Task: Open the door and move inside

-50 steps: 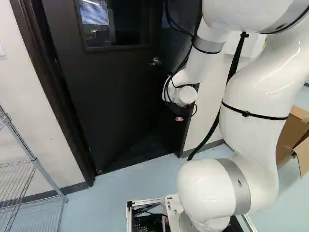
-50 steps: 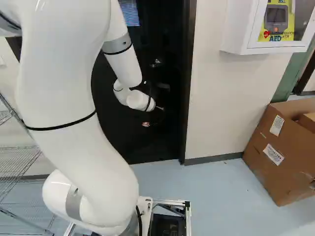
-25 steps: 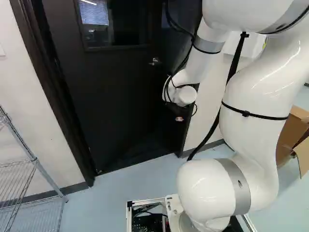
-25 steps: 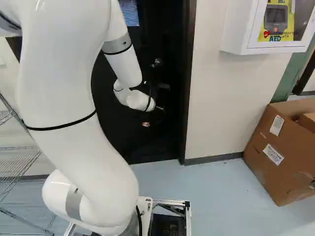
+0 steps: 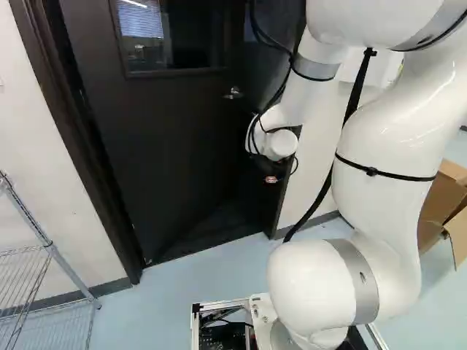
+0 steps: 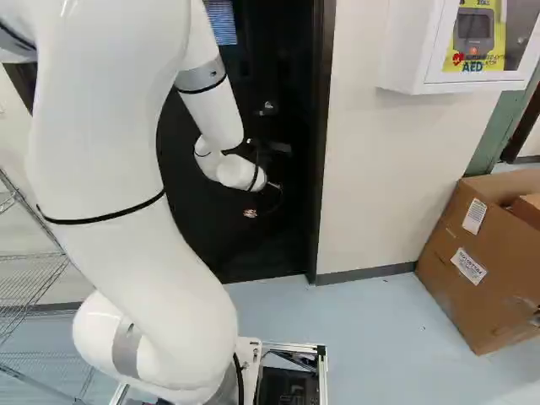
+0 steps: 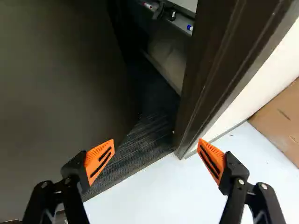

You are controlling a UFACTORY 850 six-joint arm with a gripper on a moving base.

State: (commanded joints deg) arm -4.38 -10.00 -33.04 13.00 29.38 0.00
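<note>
Dark door [image 5: 171,146] ajar, swung inward, away from the arm.
It's standing tall, long axis upright, its hinged side toward the left of the left base view, its handle [image 5: 233,92] side angled into the space beyond. The gripper [image 5: 271,179] is at the doorway, fingers spread wide, the frame [image 7: 210,70] ahead.

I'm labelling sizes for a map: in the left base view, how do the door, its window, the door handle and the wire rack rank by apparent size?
Largest to smallest:
1. Door
2. Window and wire rack: too alike to rank, both cut off by the view's edge
3. Door handle
</note>
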